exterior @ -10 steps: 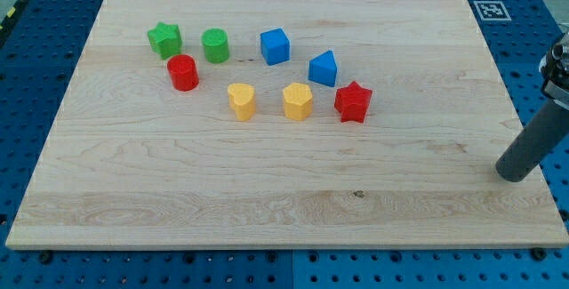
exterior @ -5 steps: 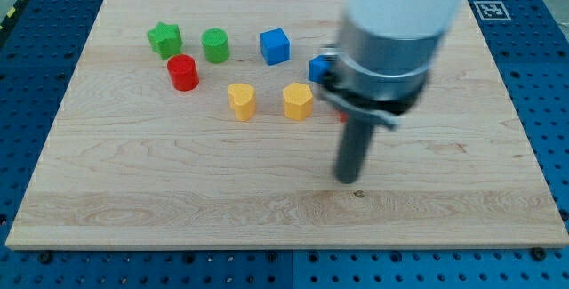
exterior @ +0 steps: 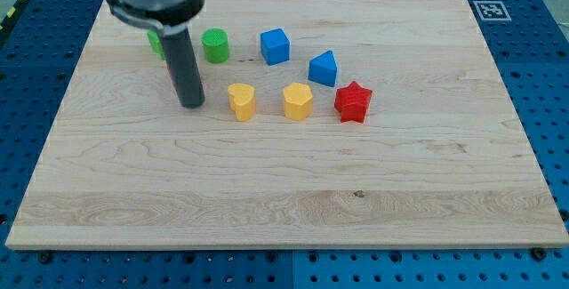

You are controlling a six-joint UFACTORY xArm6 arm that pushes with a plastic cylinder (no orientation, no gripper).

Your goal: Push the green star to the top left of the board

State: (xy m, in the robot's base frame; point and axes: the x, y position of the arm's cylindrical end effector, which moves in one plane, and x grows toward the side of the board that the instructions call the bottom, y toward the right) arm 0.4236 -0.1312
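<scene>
The green star lies near the board's upper left, mostly hidden behind my rod; only a green sliver shows at the rod's left. My tip rests on the wooden board, below and slightly right of the star and just left of a yellow block. The red cylinder that stood below the star is almost wholly covered by the rod.
A green cylinder stands right of the rod. Further right are a blue cube, a blue wedge-shaped block, a second yellow block and a red star. A printed marker sits off the board's top right corner.
My rod has swept from the board's right edge across the middle to the left. It now stands in front of the green star and red cylinder. No block has visibly moved.
</scene>
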